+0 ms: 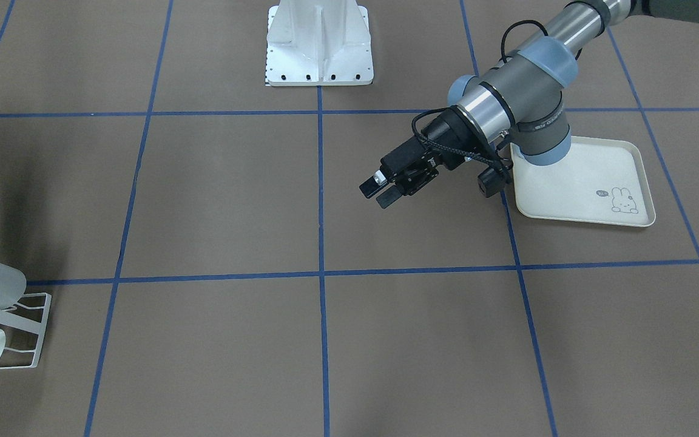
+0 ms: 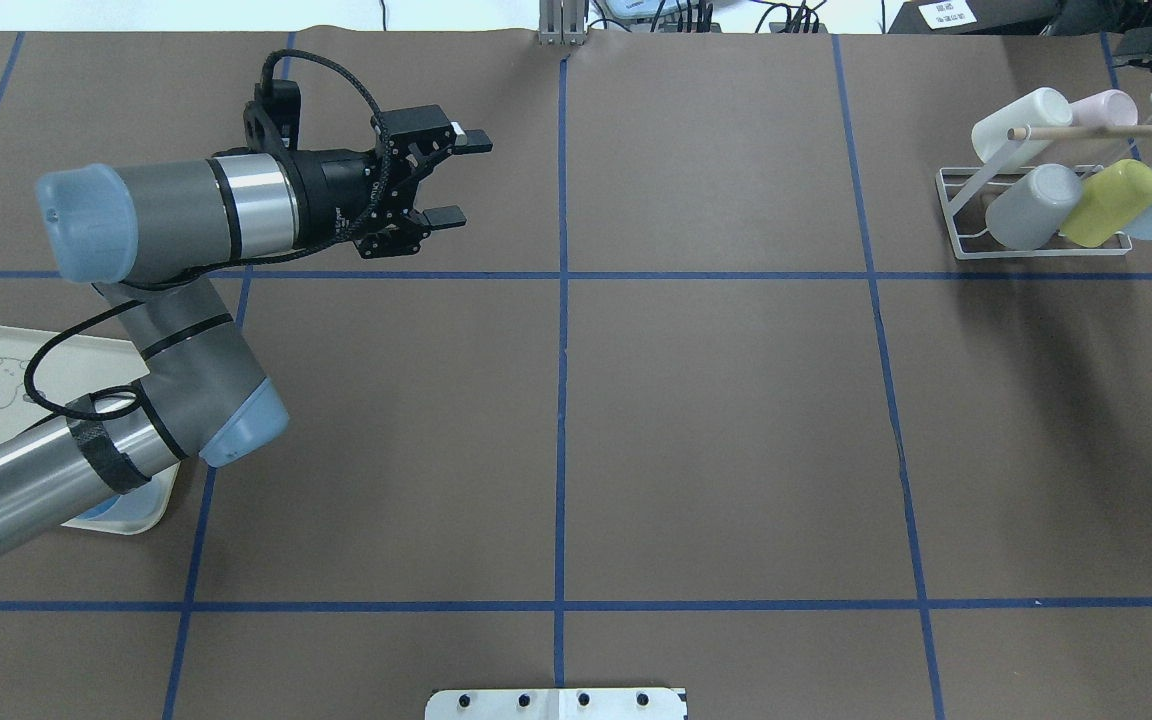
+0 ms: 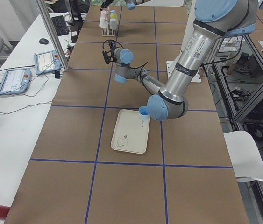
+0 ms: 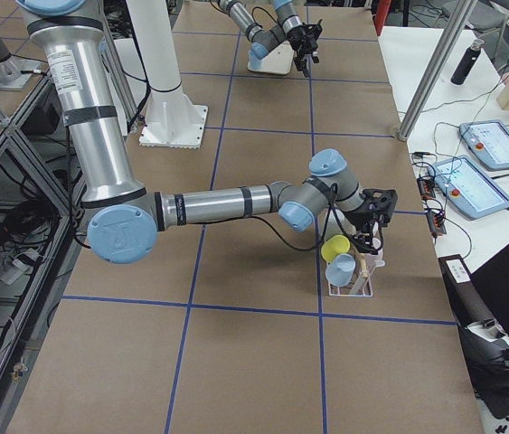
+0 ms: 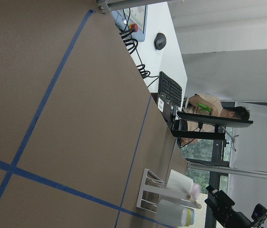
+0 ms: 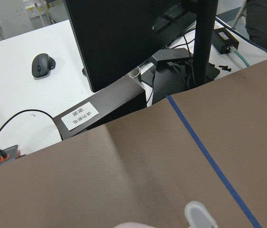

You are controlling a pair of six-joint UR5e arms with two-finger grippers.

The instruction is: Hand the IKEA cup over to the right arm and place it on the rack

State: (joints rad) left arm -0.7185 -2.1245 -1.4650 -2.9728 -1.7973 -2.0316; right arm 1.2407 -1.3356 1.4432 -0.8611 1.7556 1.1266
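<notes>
Left gripper (image 2: 461, 180) wide open and empty; right gripper (image 4: 379, 203) by the rack (image 2: 966, 200) of cups (image 2: 1031, 205), cannot tell its grip

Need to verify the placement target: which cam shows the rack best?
Overhead exterior: the rack sits close to whole and unblocked, frame and pegs plain. Front-facing crops it at the edge. Exterior right shows it small, cups over the frame. Exterior left: far, tiny. Left wrist: sideways, partly hidden by cups. Right wrist: not identifiable.
</notes>
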